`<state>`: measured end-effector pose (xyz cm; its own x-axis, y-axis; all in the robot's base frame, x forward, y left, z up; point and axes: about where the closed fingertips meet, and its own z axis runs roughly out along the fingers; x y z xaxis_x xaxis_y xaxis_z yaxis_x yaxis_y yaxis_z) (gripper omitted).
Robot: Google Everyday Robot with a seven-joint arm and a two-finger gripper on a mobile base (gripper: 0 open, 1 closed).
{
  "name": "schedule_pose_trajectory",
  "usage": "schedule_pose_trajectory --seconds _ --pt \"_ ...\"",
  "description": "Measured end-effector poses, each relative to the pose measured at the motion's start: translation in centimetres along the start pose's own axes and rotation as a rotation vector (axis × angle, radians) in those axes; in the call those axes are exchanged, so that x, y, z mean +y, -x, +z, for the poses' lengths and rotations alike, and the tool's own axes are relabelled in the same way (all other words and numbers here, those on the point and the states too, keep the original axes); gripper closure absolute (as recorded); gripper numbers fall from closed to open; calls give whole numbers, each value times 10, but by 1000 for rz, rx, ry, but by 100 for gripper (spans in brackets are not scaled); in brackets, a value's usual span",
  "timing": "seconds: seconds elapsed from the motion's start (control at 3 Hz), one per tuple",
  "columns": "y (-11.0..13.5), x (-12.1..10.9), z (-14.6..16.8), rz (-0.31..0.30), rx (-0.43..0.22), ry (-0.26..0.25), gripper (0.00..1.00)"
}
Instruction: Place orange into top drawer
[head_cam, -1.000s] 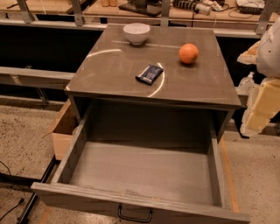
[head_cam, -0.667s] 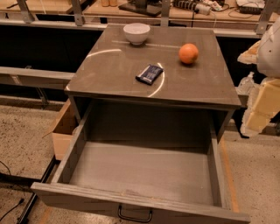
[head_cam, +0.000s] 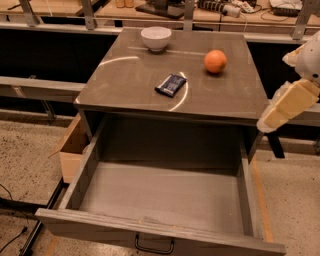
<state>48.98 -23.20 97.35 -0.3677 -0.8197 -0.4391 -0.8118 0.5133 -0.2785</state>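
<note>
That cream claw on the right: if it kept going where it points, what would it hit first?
The gripper, at the picture's right edge, points down and left. Probably the right wall of the open grey-brown wooden top drawer comes first, though depth is unclear.

Robotics lab or workshop. Behind cabinet [head_cam: 130, 80]: long workbench [head_cam: 55, 6] with cables [head_cam: 280, 11], metal uprights [head_cam: 89, 15]. Speckled hard floor [head_cam: 30, 145], loose cords [head_cam: 9, 197], cardboard box [head_cam: 74, 145] left of cabinet. Robot pincer [head_cam: 287, 105] right of cabinet.
</note>
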Motion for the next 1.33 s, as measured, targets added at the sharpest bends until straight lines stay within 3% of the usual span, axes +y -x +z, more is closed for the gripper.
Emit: schedule_pose_trajectory --seconds 0.33,0.67,1.0,1.33 --pt "-16 -28 24 156 -144 -42 0" --pt "-11 -82 44 239 -286 -169 0" --pt "-4 -87 37 231 -299 -201 0" --pt "-4 -92 63 271 -303 -178 0"
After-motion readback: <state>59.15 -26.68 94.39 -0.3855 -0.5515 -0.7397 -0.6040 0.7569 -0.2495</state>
